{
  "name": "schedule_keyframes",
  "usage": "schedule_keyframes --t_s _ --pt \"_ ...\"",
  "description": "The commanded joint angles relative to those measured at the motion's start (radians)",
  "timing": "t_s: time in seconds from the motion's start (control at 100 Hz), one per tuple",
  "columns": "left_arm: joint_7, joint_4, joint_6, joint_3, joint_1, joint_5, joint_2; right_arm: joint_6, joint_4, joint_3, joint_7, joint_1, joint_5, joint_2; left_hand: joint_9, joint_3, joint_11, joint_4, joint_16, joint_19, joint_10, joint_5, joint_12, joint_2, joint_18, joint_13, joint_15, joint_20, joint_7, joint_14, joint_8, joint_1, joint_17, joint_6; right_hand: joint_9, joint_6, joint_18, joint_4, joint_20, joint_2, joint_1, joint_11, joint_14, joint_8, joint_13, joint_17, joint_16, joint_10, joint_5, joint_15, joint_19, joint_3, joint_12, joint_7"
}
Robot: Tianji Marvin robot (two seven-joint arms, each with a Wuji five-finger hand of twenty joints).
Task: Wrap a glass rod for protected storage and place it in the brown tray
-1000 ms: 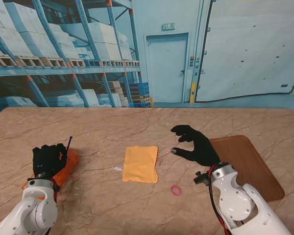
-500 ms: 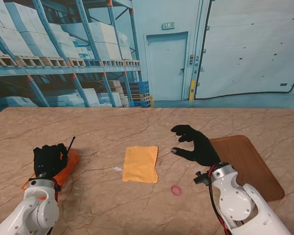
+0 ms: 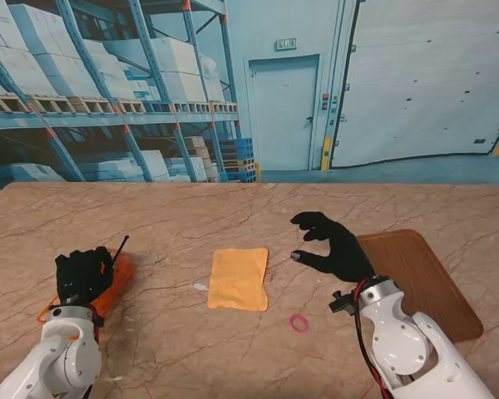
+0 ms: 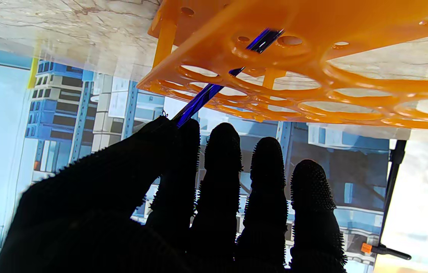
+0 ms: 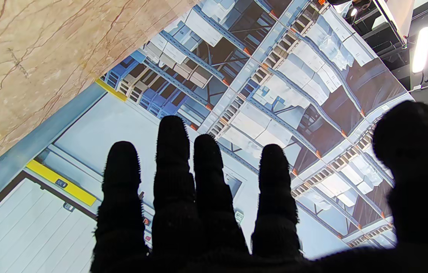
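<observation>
Blue glass rod (image 4: 202,100) pinched in left hand (image 3: 81,276) over the orange rack (image 4: 312,57) — right hand (image 3: 333,245) spread, empty, above the counter (image 3: 191,216).

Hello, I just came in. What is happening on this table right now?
The left robot hand is at the orange rack on the left side of the table, pinching a blue glass rod that still passes through one of the rack's holes. The right robot hand hovers open beside the brown tray. The orange cloth and a pink ring lie untouched in the middle.
</observation>
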Motion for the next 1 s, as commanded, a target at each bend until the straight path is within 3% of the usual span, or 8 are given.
schedule_keyframes --t_s 0.0,0.48,0.99 --pt "-0.004 0.0 0.005 0.005 0.007 0.0 -0.005 -0.001 -0.009 -0.001 -0.001 -0.007 -0.001 -0.004 0.006 0.048 -0.008 0.028 0.01 0.025 0.015 0.003 0.003 -0.025 0.007 -0.027 0.001 -0.007 0.068 0.026 0.0 0.004 -0.014 -0.043 0.017 0.0 -0.007 0.031 0.006 -0.043 -0.033 0.006 -0.001 0.002 0.032 -0.004 0.011 -0.001 0.007 0.02 0.029 0.013 0.009 -0.004" --pt "-0.002 0.03 0.02 0.027 -0.013 0.018 -0.001 0.003 -0.009 -0.001 -0.002 -0.007 -0.002 -0.004 0.004 0.029 -0.008 0.016 0.008 0.028 0.016 0.011 -0.01 -0.019 0.007 -0.025 0.005 -0.01 0.053 0.029 -0.035 0.008 -0.013 -0.04 0.02 0.0 -0.007 0.031 0.006 -0.041 -0.034 0.007 -0.002 0.002 0.033 -0.004 0.011 -0.001 0.007 0.02 0.029 0.013 0.01 -0.005" --pt "0.003 0.058 0.025 0.035 -0.024 0.05 0.007 0.002 -0.007 -0.003 -0.001 -0.005 0.002 -0.004 0.003 0.082 -0.043 -0.007 0.005 0.034 0.0 -0.003 -0.029 -0.093 0.015 -0.017 0.005 -0.011 0.029 0.029 -0.085 -0.009 -0.009 -0.073 0.019 0.0 -0.006 0.031 0.007 -0.041 -0.034 0.007 -0.001 0.003 0.033 -0.004 0.011 -0.001 0.008 0.021 0.029 0.013 0.01 -0.005"
